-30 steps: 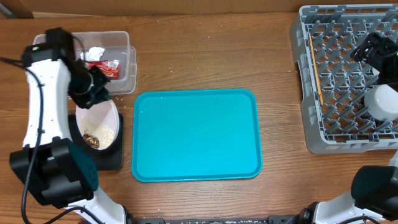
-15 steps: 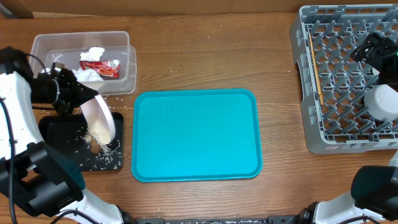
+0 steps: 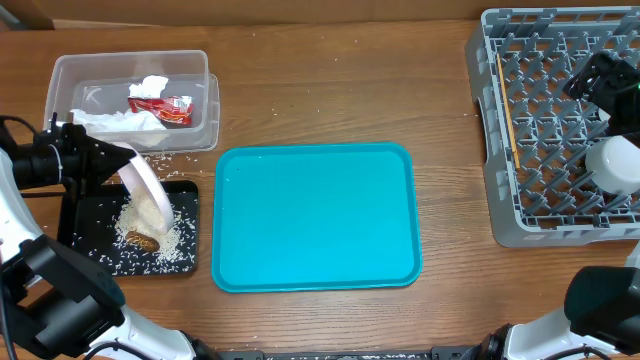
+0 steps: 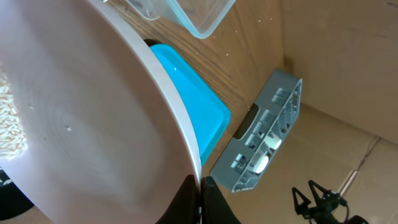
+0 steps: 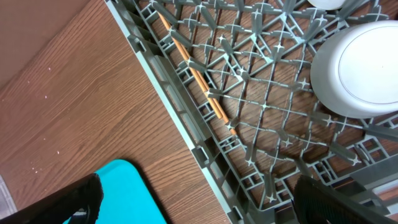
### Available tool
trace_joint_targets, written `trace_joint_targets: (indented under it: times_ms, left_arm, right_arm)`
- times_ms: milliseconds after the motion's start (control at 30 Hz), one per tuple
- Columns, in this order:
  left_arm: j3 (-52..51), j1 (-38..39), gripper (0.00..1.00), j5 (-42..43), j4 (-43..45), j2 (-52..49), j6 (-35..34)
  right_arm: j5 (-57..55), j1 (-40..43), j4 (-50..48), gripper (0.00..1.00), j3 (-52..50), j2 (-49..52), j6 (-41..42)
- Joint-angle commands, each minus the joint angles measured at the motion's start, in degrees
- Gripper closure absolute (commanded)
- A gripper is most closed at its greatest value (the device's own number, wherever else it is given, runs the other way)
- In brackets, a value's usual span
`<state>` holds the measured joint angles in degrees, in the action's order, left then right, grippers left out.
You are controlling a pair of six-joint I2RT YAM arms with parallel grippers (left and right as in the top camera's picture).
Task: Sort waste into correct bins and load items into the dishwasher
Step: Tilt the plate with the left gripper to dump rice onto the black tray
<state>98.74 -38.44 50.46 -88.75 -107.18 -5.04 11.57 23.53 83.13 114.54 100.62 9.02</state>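
I find the wooden table (image 3: pixel 330 100) carrying a clear tub (image 3: pixel 130 57) far left, black tray (image 3: pixel 85 210) just beside it, turquoise tray (image 3: pixel 315 215) centre, grey rack (image 3: pixel 487 150) right.

Overhead view: bright, even light from above, no hard shadows, only thin soft ones hugging the edges of the turquoise tray (image 3: pixel 316 216) and the dish rack (image 3: pixel 505 215). Faint sheen on the clear tub (image 3: pixel 205 100) wall. Frame sharp throughout, though the black tray (image 3: pixel 85 215) swallows detail. My left wrist view: the white plate (image 4: pixel 81 124) is too close and goes soft and greyish-pink; the far background is crisper and steeply tilted. My right wrist view: lattice sharp, the white cup (image 5: pixel 360 62) nearly blown out. My right claw (image 5: pixel 202 199) shows its fingers (image 5: pixel 68 202) as dark, unfocused blobs in the near corners.
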Motion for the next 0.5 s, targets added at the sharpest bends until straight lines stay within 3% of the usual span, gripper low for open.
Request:
trace_joint_targets:
  times_ms: [0, 100, 467]
  left_arm:
    - [1.2, -0.9, 0.96, 5.3, -1.6, 0.3, 4.5]
    - [1.2, -1.3, 0.96, 9.0, -3.1, 0.3, 6.8]
    - [1.0, -3.5, 0.96, 10.6, -5.4, 0.3, 10.4]
  right_arm:
    - [-0.2, 0.0, -0.3, 0.0, 0.6, -0.2, 0.2]
    - [-0.2, 0.0, -0.3, 0.0, 0.6, -0.2, 0.2]
    - [-0.2, 0.0, -0.3, 0.0, 0.6, -0.2, 0.2]
